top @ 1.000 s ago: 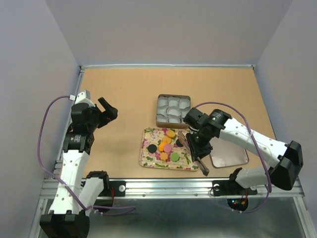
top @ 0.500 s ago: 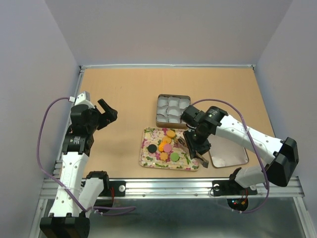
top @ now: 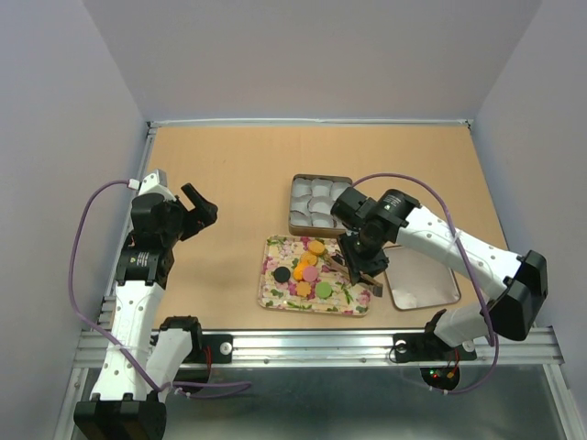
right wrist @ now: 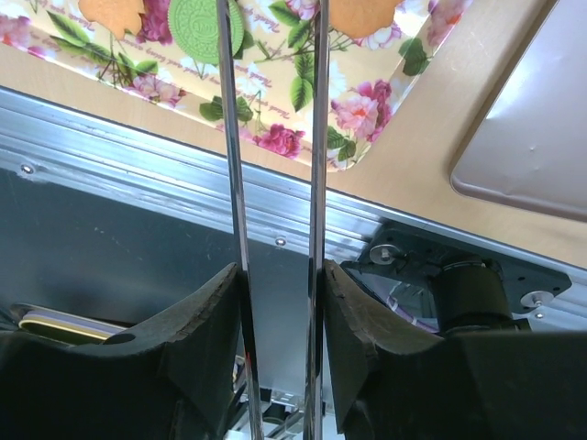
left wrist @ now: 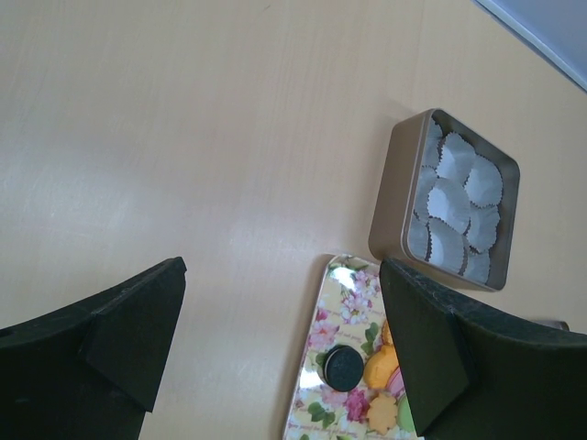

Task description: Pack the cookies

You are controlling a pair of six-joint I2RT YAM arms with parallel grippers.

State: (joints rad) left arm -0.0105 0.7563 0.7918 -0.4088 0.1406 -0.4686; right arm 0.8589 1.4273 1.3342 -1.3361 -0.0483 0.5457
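Note:
Several cookies lie on the floral tray (top: 275,295): a black one (top: 282,273), an orange one (top: 316,247), a pink one (top: 311,273) and a green one (top: 324,290). My right gripper (top: 365,266) hangs over the tray's right end, shut on metal tongs (right wrist: 316,137). The two blades stand apart and reach toward the green cookie (right wrist: 204,26) and an orange cookie (right wrist: 362,14), with nothing seen between them. My left gripper (top: 197,206) is open over bare table at the left. Its wrist view shows the black cookie (left wrist: 343,368) on the tray (left wrist: 344,289).
A gold tin (top: 320,203) lined with white paper cups stands just behind the tray. Its lid (top: 424,282) lies flat to the right of the tray. The metal rail of the table's near edge (right wrist: 138,156) runs just below the tray.
My right arm has shifted a little farther back, bringing the tongs more over the tray, and the blades have spread slightly. The left arm has not moved.

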